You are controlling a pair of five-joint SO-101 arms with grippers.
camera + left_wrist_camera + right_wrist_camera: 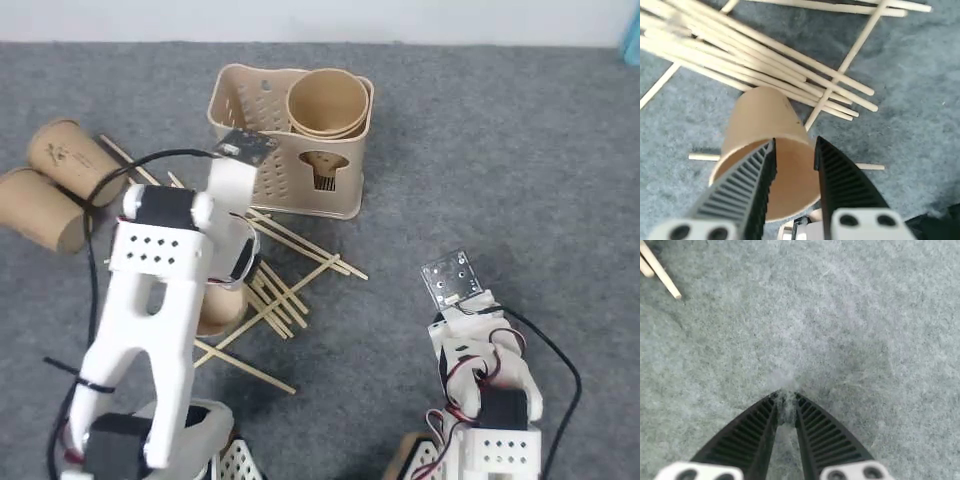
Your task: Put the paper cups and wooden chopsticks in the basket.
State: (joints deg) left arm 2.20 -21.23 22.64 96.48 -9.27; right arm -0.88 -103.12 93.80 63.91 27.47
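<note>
Left wrist view: the left tool (795,142), jaws slightly apart, is hovering at the mouth of a cup (762,120) lying beside chopsticks (765,60).
Right wrist view: the right tool (785,396), jaws together, is hovering above the desk (865,315).
High view: the basket (290,180) is holding stacked cups (327,102); two loose cups (65,150) are lying left of it.

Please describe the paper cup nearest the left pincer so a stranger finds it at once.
From the beige plastic basket, go to the scattered wooden chopsticks before it. The brown paper cup lies sideways among them, its mouth at the left pincer; two other loose cups lie farther left.
</note>
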